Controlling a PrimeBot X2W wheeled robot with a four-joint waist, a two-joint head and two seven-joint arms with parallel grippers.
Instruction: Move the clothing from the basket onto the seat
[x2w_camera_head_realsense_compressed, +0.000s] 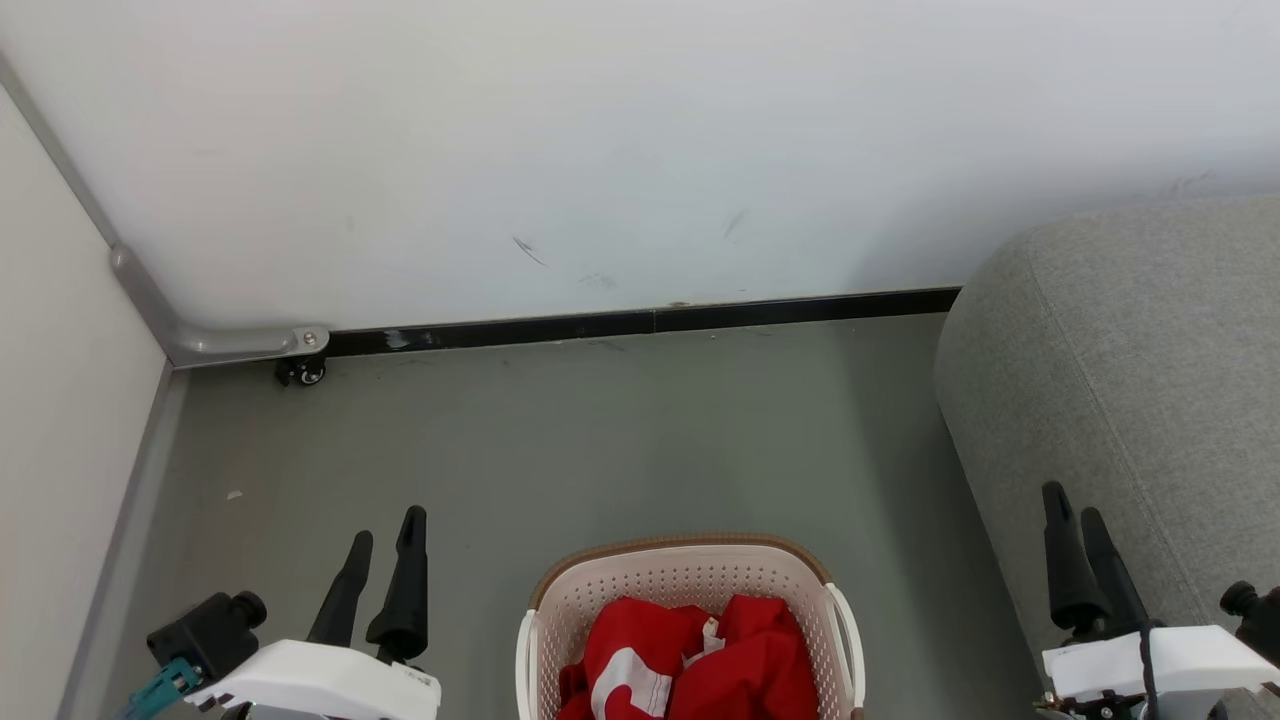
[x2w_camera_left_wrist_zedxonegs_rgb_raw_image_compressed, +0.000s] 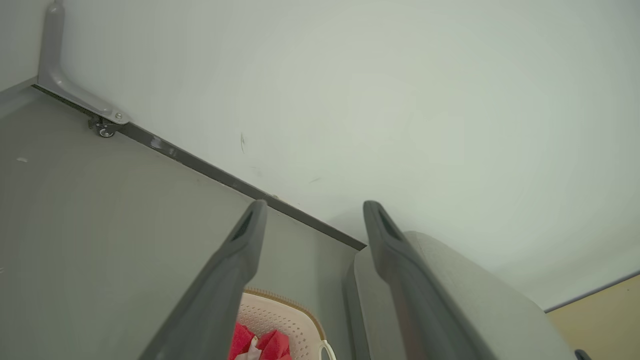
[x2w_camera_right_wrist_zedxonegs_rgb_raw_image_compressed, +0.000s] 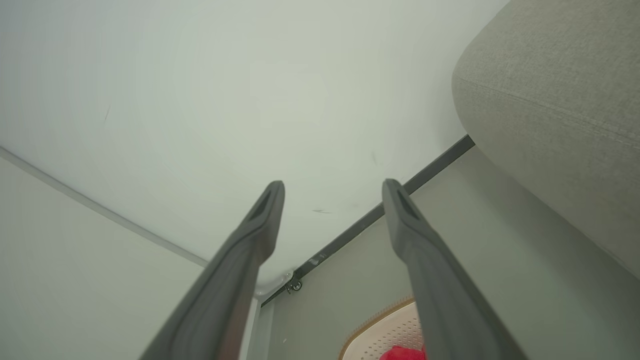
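Red clothing (x2w_camera_head_realsense_compressed: 700, 660) with white trim lies bunched in the cream perforated basket (x2w_camera_head_realsense_compressed: 600, 580), which stands on the floor at the bottom middle of the head view. The grey seat (x2w_camera_head_realsense_compressed: 1130, 400) bulks up at the right. My left gripper (x2w_camera_head_realsense_compressed: 387, 530) hangs open to the basket's left, empty. My right gripper (x2w_camera_head_realsense_compressed: 1075, 505) is open too, in front of the seat's side, to the right of the basket. In the left wrist view the open left gripper (x2w_camera_left_wrist_zedxonegs_rgb_raw_image_compressed: 312, 212) frames the basket (x2w_camera_left_wrist_zedxonegs_rgb_raw_image_compressed: 285, 312), clothing (x2w_camera_left_wrist_zedxonegs_rgb_raw_image_compressed: 272, 345) and seat (x2w_camera_left_wrist_zedxonegs_rgb_raw_image_compressed: 475, 295). The right wrist view shows the open right gripper (x2w_camera_right_wrist_zedxonegs_rgb_raw_image_compressed: 332, 190), basket (x2w_camera_right_wrist_zedxonegs_rgb_raw_image_compressed: 385, 335) and seat (x2w_camera_right_wrist_zedxonegs_rgb_raw_image_compressed: 550, 110).
A white wall with a dark skirting strip (x2w_camera_head_realsense_compressed: 640, 322) closes off the floor (x2w_camera_head_realsense_compressed: 600, 440) beyond the basket. A pale panel (x2w_camera_head_realsense_compressed: 60, 400) with a grey metal foot and a small castor (x2w_camera_head_realsense_compressed: 305, 372) stands at the left.
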